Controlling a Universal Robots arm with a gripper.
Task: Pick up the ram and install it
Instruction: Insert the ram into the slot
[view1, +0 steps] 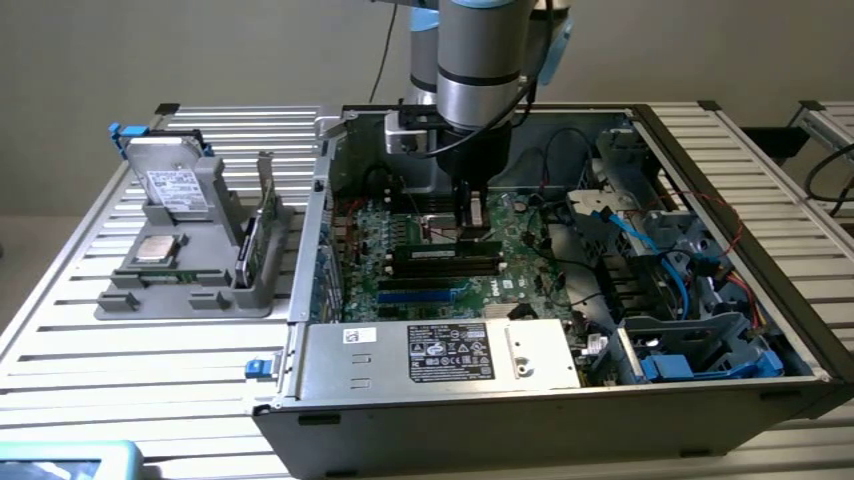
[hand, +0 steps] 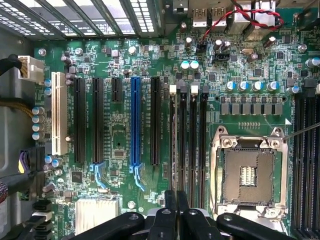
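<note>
In the exterior view, the gripper (view1: 470, 225) is hanging in the upper middle of the frame, reaching down into the open computer case (view1: 534, 425) and sitting right over the black memory slots (view1: 447, 265) on the motherboard (view1: 358, 292). A thin greenish strip is lying level at its tips, just above those slots. I am taking that strip to be the ram (view1: 461, 243), though it is hard to separate from the slot tops. The grey holder (view1: 187, 297) is standing at the exterior view's left, well apart from the case.

In the wrist view, the gripper (hand: 176, 205) is showing its fingers (hand: 170, 212) pressed nearly together with only a sliver between them, as they would be when pinching a thin board seen edge-on. They are lining up with the row of memory slots (hand: 192, 140) beside the open processor socket (hand: 248, 175).

As a judgement, the pick-up is looking done and the stick is being held at the slots. Seating is what is remaining – nothing is showing it pushed home or latched
</note>
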